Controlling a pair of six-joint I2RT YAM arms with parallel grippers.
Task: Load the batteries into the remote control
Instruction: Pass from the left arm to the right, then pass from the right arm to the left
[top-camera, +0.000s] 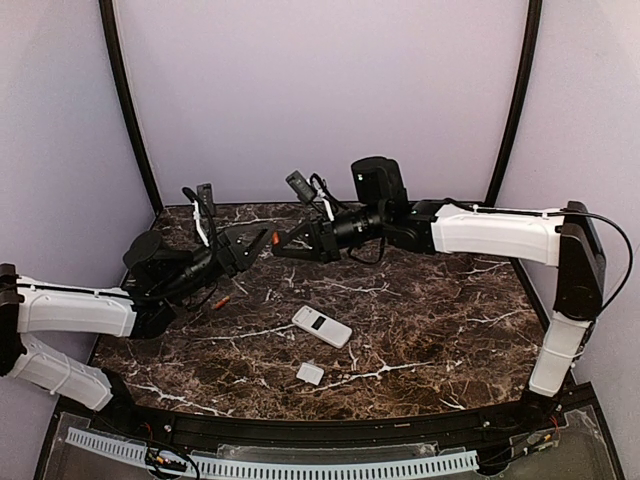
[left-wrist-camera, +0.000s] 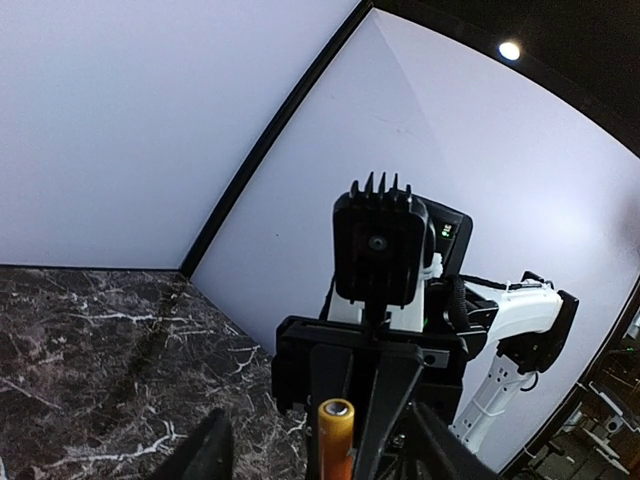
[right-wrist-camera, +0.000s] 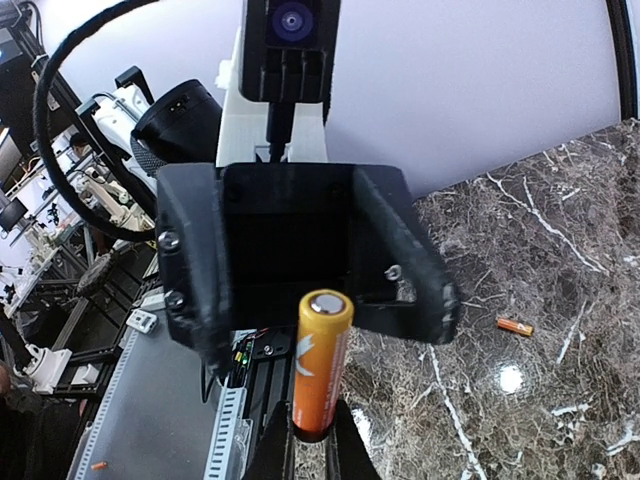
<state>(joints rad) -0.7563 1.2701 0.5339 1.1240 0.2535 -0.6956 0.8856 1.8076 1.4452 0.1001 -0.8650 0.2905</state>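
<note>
Above the table's far left the two grippers meet tip to tip. My right gripper (right-wrist-camera: 312, 452) is shut on the base of an orange battery (right-wrist-camera: 320, 360), which points at the left wrist. My left gripper (left-wrist-camera: 325, 462) is open, its fingers (left-wrist-camera: 203, 452) standing apart on either side of that battery (left-wrist-camera: 335, 438) without touching it. In the top view the battery (top-camera: 275, 240) shows as a small orange spot between the left gripper (top-camera: 258, 240) and the right gripper (top-camera: 288, 246). A second battery (top-camera: 220, 300) lies on the table under the left arm. The white remote control (top-camera: 321, 326) lies mid-table.
A small white square cover (top-camera: 310, 374) lies on the marble table (top-camera: 430, 330) just in front of the remote. The loose battery (right-wrist-camera: 515, 326) also shows on the marble in the right wrist view. Pale walls close in the back and both sides.
</note>
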